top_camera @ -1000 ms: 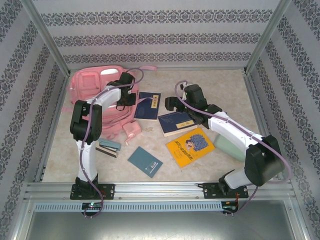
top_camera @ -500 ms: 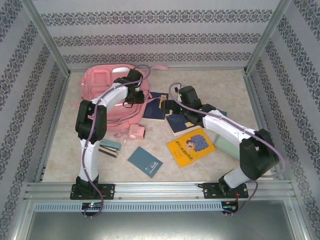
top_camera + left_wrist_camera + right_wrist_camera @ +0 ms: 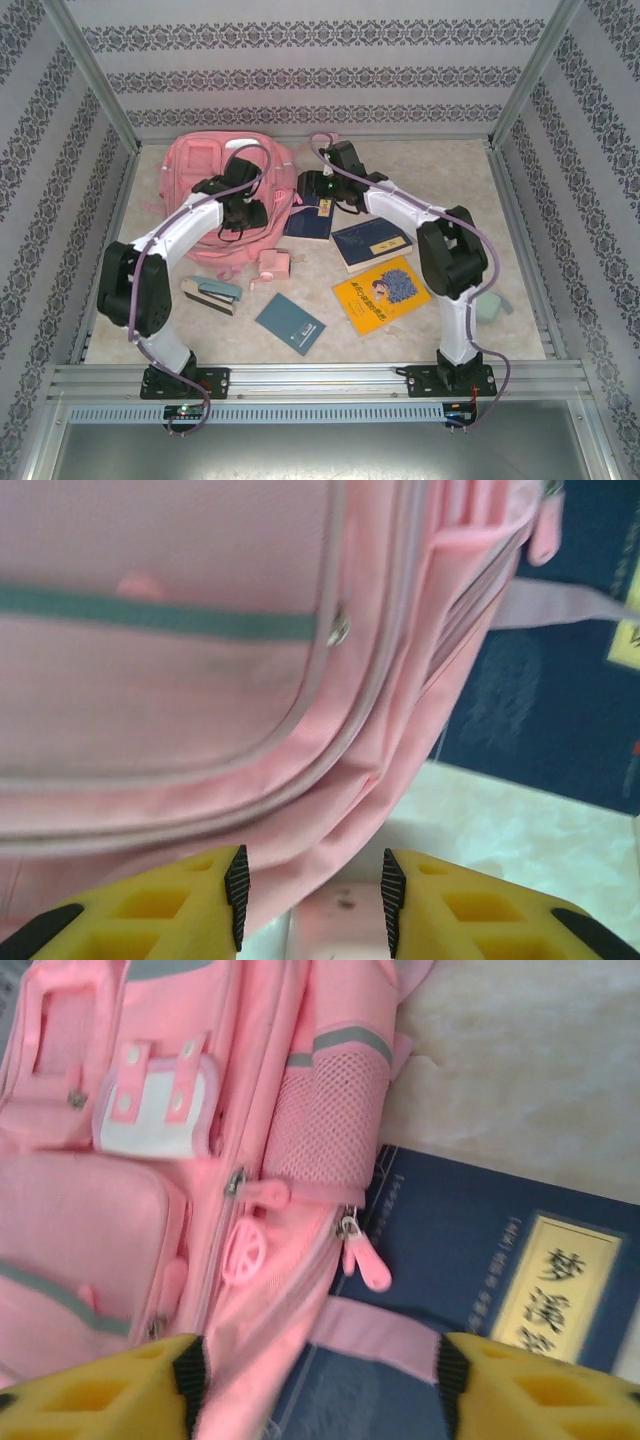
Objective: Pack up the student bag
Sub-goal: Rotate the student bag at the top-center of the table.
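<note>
The student bag lies flat at the far left, a big pink backpack with a white patch. My left gripper hovers over its near right part. In the left wrist view that gripper is open, with the bag's lower fabric edge reaching between the jaws, unpinched. My right gripper is at the bag's right edge, above a dark blue book. It is open wide over the bag's side seam, a pink strap and the book. A pink zipper pull hangs just ahead.
On the table lie a second dark blue book, a yellow book, a teal notebook, a small pink pencil sharpener, a teal and beige stapler and a mint-green thing. Metal rails and patterned walls close the table in.
My left gripper has opened, risen and slid nearer over the bag. My right arm has swung far left to the bag's right edge, its jaws narrowing.
</note>
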`<act>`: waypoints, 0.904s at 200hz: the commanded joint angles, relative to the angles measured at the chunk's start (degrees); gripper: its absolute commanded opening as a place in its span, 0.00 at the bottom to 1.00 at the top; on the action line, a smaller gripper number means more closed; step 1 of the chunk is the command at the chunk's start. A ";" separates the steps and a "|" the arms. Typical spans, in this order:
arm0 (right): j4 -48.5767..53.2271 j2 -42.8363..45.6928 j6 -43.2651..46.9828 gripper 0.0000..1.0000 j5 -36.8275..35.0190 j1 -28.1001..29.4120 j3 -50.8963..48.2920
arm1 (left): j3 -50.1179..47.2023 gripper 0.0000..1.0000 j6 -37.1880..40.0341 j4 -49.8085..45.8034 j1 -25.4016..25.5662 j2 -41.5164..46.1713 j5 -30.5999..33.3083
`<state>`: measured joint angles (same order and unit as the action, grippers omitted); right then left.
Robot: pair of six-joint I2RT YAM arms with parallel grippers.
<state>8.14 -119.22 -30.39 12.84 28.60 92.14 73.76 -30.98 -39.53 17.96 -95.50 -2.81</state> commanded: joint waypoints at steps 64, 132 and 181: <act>0.47 -17.94 -4.61 0.70 9.36 -1.44 18.66 | -16.27 0.43 -14.57 0.99 0.43 10.01 0.08; 1.05 -29.37 -9.33 0.59 11.76 -1.17 32.72 | -17.29 0.42 -14.52 1.32 -0.09 7.25 3.57; 0.52 -28.82 -10.43 0.04 14.89 -1.33 32.53 | -14.55 0.39 -12.64 0.29 -2.71 1.65 6.41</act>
<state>8.84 -148.75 -39.55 23.77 27.07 123.98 57.39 -44.62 -38.87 17.15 -91.53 -0.01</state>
